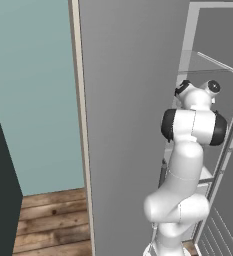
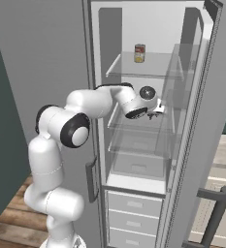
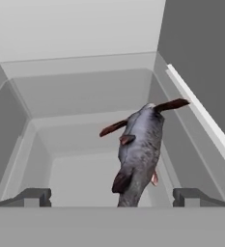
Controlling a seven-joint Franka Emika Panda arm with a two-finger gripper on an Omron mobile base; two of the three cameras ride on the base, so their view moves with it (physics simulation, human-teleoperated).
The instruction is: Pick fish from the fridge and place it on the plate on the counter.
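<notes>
The tool [image 3: 112,197] stands wide open inside the fridge [image 2: 148,121], gripping nothing. In the hand view the fish [image 3: 139,149] lies between its two tips, slightly right of centre, narrow tail end toward the bottom, on a glass shelf [image 2: 138,126].

**Arm stretched forward, hand open**

The white arm rises from its base, bends at a dark-capped elbow joint and reaches forward at about mid-height. In the right base view the forearm runs to the right and ends in the hand [image 2: 155,110], turned away from the camera. In the hand view the two dark fingertips [image 3: 34,197] stand wide apart at the lower left and lower right, the jaws fully spread and gripping nothing.
</notes>
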